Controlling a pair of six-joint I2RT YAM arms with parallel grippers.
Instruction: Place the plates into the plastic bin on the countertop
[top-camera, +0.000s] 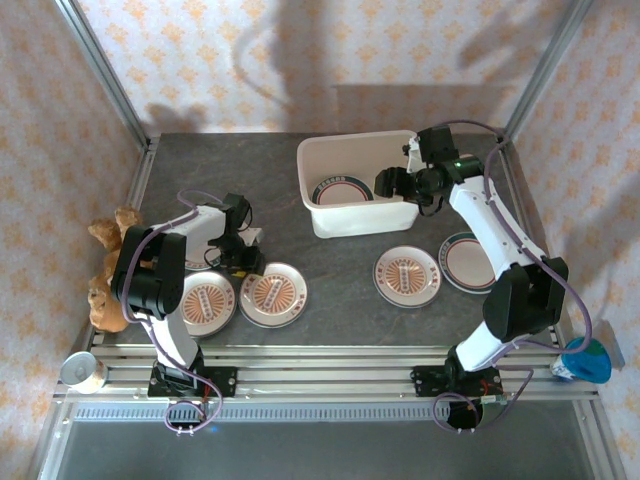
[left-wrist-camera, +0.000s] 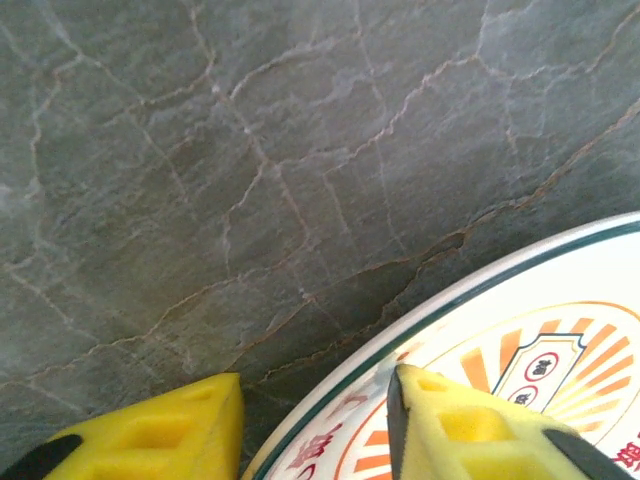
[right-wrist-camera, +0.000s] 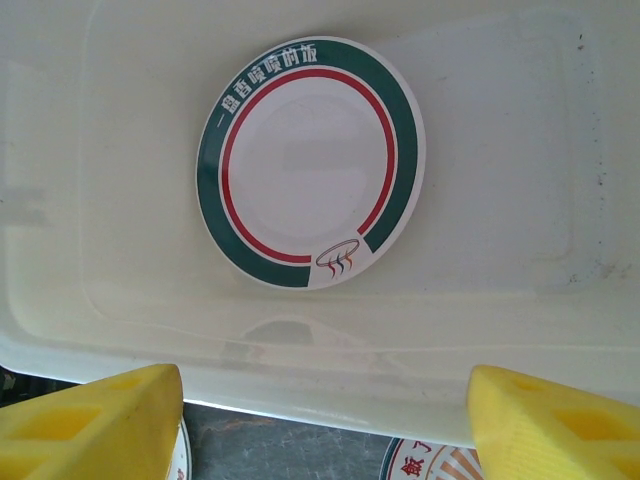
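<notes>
Plates (top-camera: 407, 275) lie mostly on the worktop (top-camera: 335, 280), only one teal-rimmed plate (right-wrist-camera: 310, 160) in the plastic bin (top-camera: 360, 220); the left gripper (left-wrist-camera: 315, 430) straddles an orange plate (left-wrist-camera: 520, 370) by its rim, parted, while the right gripper (right-wrist-camera: 320, 400) hangs wide apart, empty, above the bin.

The left arm (top-camera: 150, 272) is hiding part of the leftmost plate (top-camera: 210, 305); the left wrist view is cropping an orange-printed plate (left-wrist-camera: 560, 300).
</notes>
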